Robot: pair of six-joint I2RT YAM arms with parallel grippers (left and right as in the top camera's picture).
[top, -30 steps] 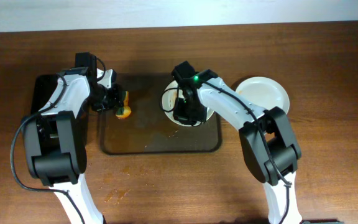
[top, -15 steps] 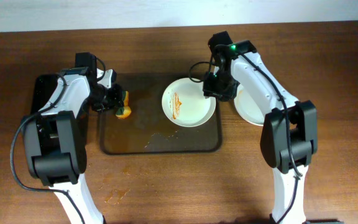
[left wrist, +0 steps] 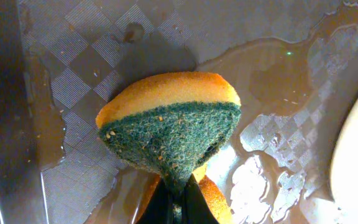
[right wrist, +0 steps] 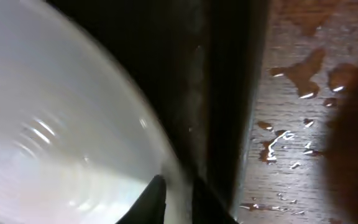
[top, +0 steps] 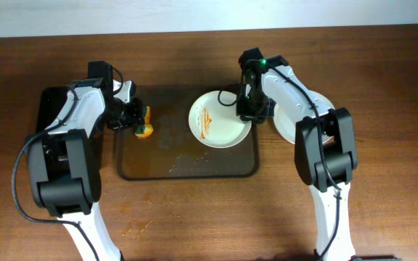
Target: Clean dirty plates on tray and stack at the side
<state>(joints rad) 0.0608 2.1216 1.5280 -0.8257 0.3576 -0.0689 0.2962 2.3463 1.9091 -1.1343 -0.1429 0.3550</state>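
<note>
A dirty plate (top: pixel 223 127) with orange-brown streaks on its left half lies on the right part of the dark brown tray (top: pixel 187 165). My right gripper (top: pixel 246 110) is at the plate's right rim. In the right wrist view its fingers (right wrist: pixel 182 199) straddle the rim of the plate (right wrist: pixel 55 124), closing on it, beside the tray's raised edge (right wrist: pixel 229 93). My left gripper (top: pixel 130 116) is shut on an orange and green sponge (top: pixel 145 125) over the tray's left end. In the left wrist view the sponge (left wrist: pixel 169 118) hangs from the jaws (left wrist: pixel 176 199) above the wet tray floor (left wrist: pixel 86 68).
A clean white plate (top: pixel 318 109) lies on the table right of the tray, partly under my right arm. A smaller black tray (top: pixel 49 105) sits at the far left. Sauce drops mark the table (top: pixel 136 228) in front; wet drops show by the tray (right wrist: pixel 291 149).
My right arm swung from over the plate to the plate's right rim. The streaked plate is now uncovered. The left arm and sponge have not moved.
</note>
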